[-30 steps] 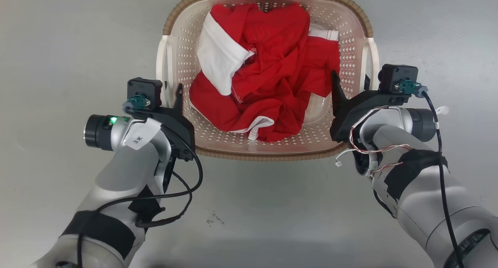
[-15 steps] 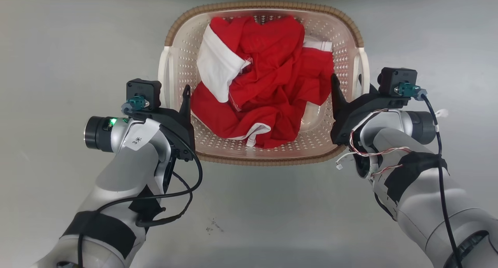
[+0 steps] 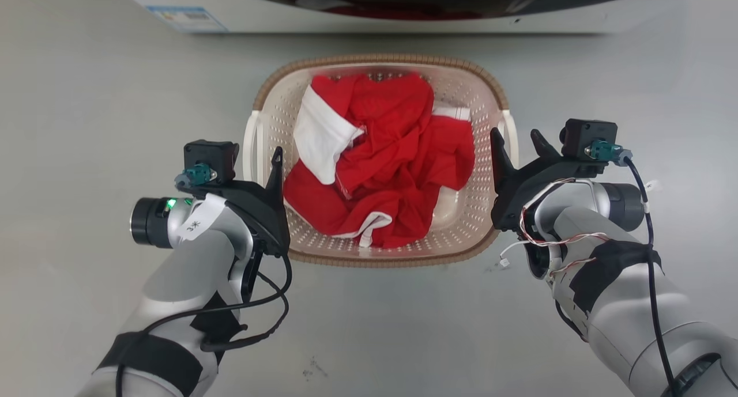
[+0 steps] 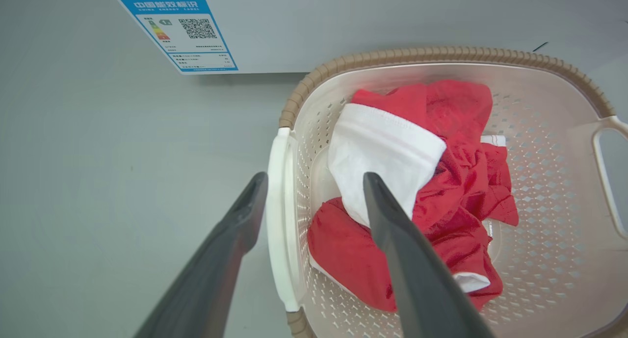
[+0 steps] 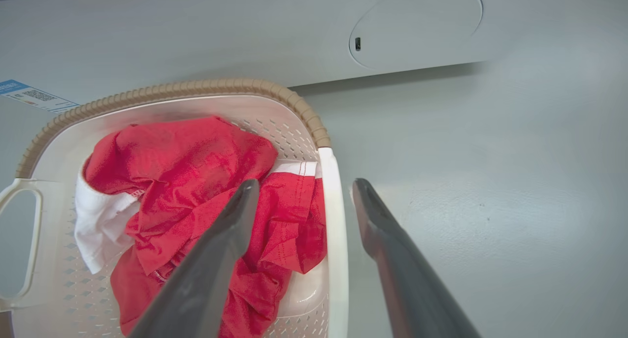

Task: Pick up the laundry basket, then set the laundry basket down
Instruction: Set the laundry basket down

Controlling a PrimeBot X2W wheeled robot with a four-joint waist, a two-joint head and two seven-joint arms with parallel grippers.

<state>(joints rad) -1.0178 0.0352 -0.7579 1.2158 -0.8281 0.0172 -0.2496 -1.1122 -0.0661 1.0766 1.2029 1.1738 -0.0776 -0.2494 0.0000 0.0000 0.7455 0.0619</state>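
Laundry basket [image 3: 375,59] [image 4: 441,52] [image 5: 171,89] is seen standing on a pale grey floor [image 3: 86,126], just in front of the white front panel of a washing machine [image 3: 346,23], with both arms placed at its two short sides. A crumpled red garment [image 3: 398,172] with white bands is heaped inside the laundry basket and covers most of its bottom. A blue energy label [image 4: 179,34] is stuck to the machine's panel, and a round, flush cover [image 5: 414,26] is set into it further along. A few dark specks [image 3: 314,368] are scattered on the floor close to the robot. The left pincer [image 4: 314,181] is released: its smooth dark fingers are spread across the left white handle [image 4: 279,220], one outside just beside it, the other inside above the cloth. The right pincer [image 5: 305,186] [image 3: 515,136] is likewise released, its fingers straddling the right white handle [image 5: 336,240] with a gap on each side. The basket walls are made of glossy cream plastic pierced by rows of small diamond-shaped holes, the corners are rounded, and the rim is wrapped in a ribbed brown band moulded to look woven. The handles are plain, thin, flat loops.
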